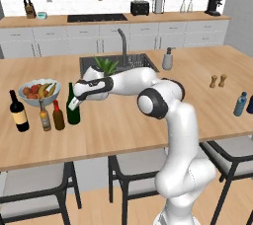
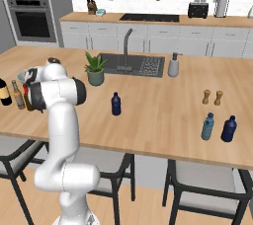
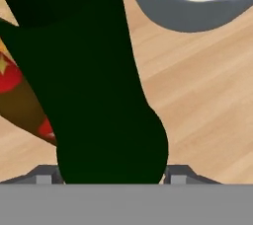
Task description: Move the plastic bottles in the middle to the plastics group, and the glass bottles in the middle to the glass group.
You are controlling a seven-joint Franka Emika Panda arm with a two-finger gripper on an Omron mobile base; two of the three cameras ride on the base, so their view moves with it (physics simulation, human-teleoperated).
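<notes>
Kitchen island with the arm reaching to its left end. The gripper (image 1: 75, 102) sits at the tall dark green wine bottle (image 1: 73, 106), which stands upright on the counter (image 1: 148, 120) just right of the brown bottle with a red cap (image 1: 58, 116). Left of these stand the slim amber bottle (image 1: 45, 118) and the black wine bottle with a cream label (image 1: 18, 111), so both middle glass bottles now stand in the glass row, near the fruit bowl (image 1: 38, 91).

In the hand view the green bottle's body fills the space between the fingers, with the brown bottle's red-patterned label showing beside it. The jaws stand partly apart around the green bottle; whether the pads press on the glass or have just let go cannot be told, since the bottle hides the fingertips. The bottle's base appears to rest on the counter, which suggests the placing step is at its end and a release and a straight lift clear would follow.

The small deep-blue bottle (image 2: 115, 104) stands alone mid-counter, near the potted plant (image 2: 95, 69), not yet sorted. Its destination lies far right: the light-blue bottle with a dark cap (image 2: 208, 127) and the darker blue bottle (image 2: 229, 129), near the salt and pepper mills (image 2: 212, 97).
</notes>
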